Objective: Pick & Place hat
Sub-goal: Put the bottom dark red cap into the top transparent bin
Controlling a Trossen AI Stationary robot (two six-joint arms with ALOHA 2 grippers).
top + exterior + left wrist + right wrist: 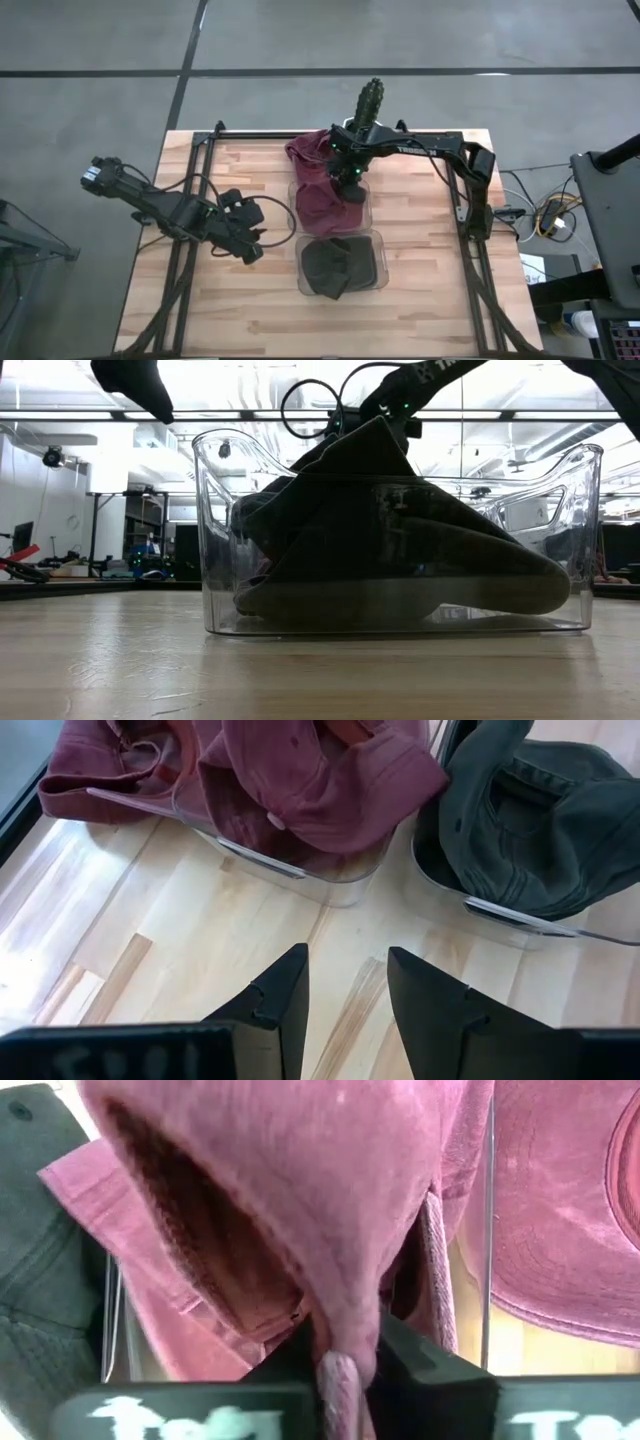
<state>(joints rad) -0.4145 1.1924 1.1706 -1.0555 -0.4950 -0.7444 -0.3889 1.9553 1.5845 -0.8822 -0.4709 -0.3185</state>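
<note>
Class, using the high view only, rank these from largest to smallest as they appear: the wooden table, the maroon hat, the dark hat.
1. Wooden table, by far the largest.
2. Maroon hat, spilling over its clear bin's edge.
3. Dark hat, crumpled inside its bin, slightly smaller; the gap is modest.

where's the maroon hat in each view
high: maroon hat at centre, draped over the farther clear bin.
low: not clearly visible.
left wrist: spilling over its bin, beside the dark hat.
right wrist: fills the view, pinched in the right gripper.
shared landmark: the dark hat.
</note>
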